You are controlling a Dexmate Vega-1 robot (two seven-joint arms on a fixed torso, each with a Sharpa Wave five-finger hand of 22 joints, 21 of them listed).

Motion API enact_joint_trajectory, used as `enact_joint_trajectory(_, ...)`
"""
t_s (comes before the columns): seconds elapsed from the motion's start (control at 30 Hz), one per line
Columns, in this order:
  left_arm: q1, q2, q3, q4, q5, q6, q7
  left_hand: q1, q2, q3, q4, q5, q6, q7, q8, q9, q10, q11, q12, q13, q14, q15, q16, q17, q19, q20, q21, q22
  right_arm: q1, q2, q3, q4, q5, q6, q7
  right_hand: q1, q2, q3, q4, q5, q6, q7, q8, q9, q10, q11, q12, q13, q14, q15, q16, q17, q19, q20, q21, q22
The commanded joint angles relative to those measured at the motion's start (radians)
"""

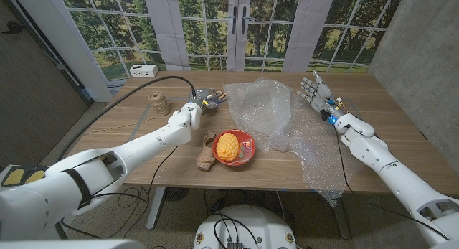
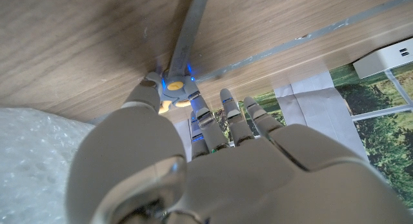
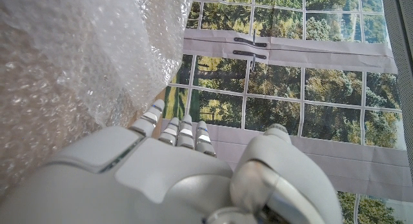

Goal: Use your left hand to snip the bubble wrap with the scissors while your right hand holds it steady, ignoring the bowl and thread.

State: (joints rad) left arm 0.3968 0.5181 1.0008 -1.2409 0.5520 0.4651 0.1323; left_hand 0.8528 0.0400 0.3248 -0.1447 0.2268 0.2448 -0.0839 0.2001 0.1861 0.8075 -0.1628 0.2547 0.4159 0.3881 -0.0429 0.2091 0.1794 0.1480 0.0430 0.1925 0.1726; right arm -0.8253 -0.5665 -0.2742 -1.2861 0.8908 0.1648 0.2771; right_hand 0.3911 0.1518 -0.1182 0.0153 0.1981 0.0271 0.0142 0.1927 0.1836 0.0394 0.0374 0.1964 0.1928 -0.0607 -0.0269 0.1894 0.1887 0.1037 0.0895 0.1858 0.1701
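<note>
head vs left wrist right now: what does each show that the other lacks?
Head view alone: the red bowl holding a yellow object, the thread spool, and the right hand, fingers apart, at the bubble wrap's far edge. Left wrist alone: the scissors' blades lying closed on the wood. Shared: the left hand at the scissors, the bubble wrap, the table.

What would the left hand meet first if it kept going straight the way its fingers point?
Most likely the scissors: the left hand points toward them across the table, and the left wrist view shows them at its fingertips. Whether it already touches them is unclear.
</note>
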Motion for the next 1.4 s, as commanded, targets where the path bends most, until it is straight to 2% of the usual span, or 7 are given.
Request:
enact_joint_trajectory(0.03,0.001,-0.001,-0.005,0.007,-0.009,-0.009,0.009,0.004,0.009,0.006,0.000,-0.003,0.012,0.003,0.004,0.003,0.004,0.000,0.002,0.006,0.006,-0.101,0.003,0.004,0.002,0.007,0.001,0.001,-0.003,0.004,0.002,-0.006,0.006,-0.005,0.000,-0.008,-0.002,0.004,-0.001,-0.001,0.006,-0.001,0.003,0.002,0.008,-0.003,0.007,0.002,0.002,0.001,0.009,0.002,0.006,0.004,0.006,0.001)
enact_joint_trajectory(0.3,0.002,-0.004,-0.006,0.012,-0.013,-0.011,0.014,0.010,0.021,0.010,-0.002,-0.002,0.017,0.007,0.005,0.004,0.011,0.000,0.005,0.013,0.009,-0.103,0.005,0.005,0.005,0.006,0.002,0.002,-0.002,0.004,0.002,-0.008,0.006,-0.009,-0.002,-0.009,-0.001,0.005,-0.001,-0.002,0.006,-0.003,0.003,0.002,0.010,-0.004,0.007,0.002,0.003,0.000,0.009,0.002,0.006,0.003,0.006,0.001)
enact_joint_trajectory(0.5,-0.005,-0.008,0.001,0.024,-0.009,-0.013,0.015,0.058,0.036,0.034,-0.026,0.006,0.021,0.001,0.005,0.004,0.022,-0.019,0.007,0.023,0.016,-0.112,0.004,0.000,0.009,0.003,0.002,0.001,0.001,0.006,0.002,-0.005,0.007,-0.010,0.000,-0.009,-0.001,0.007,0.000,-0.002,0.006,-0.003,0.003,0.002,0.010,-0.004,0.007,0.002,0.004,0.000,0.009,0.002,0.006,0.004,0.006,0.001)
enact_joint_trajectory(0.7,-0.014,-0.015,0.008,0.039,-0.006,-0.019,0.016,0.091,0.042,0.047,-0.034,0.013,0.018,-0.002,0.004,0.004,0.022,-0.030,0.007,0.033,0.017,-0.113,0.002,-0.001,0.009,0.004,0.002,0.001,0.004,0.008,0.002,0.001,0.010,-0.013,0.001,-0.010,-0.001,0.008,0.000,-0.002,0.007,-0.003,0.003,0.002,0.010,-0.003,0.007,0.002,0.004,0.000,0.009,0.001,0.007,0.004,0.006,0.001)
enact_joint_trajectory(1.13,-0.031,-0.034,0.023,0.065,-0.006,-0.027,0.006,0.138,0.048,0.062,-0.038,0.024,0.017,-0.009,0.004,0.004,0.030,-0.044,0.010,0.050,0.020,-0.121,0.002,-0.001,0.010,0.008,0.001,0.000,0.006,0.009,0.009,0.014,0.018,-0.014,0.008,-0.010,-0.001,0.011,0.000,-0.002,0.008,-0.003,0.003,0.002,0.013,-0.005,0.007,0.003,0.008,-0.001,0.010,0.001,0.011,0.003,0.007,0.001)
enact_joint_trajectory(1.4,-0.036,-0.037,0.031,0.065,-0.003,-0.023,-0.003,0.149,0.045,0.060,-0.032,0.027,0.030,-0.010,0.008,0.005,0.056,-0.047,0.022,0.063,0.032,-0.128,0.008,0.002,0.012,0.003,0.001,0.000,0.004,0.013,0.018,0.023,0.033,-0.012,0.019,-0.010,-0.001,0.013,0.000,-0.003,0.008,-0.003,0.002,0.002,0.012,-0.005,0.006,0.003,0.009,-0.003,0.010,0.001,0.012,0.003,0.007,0.001)
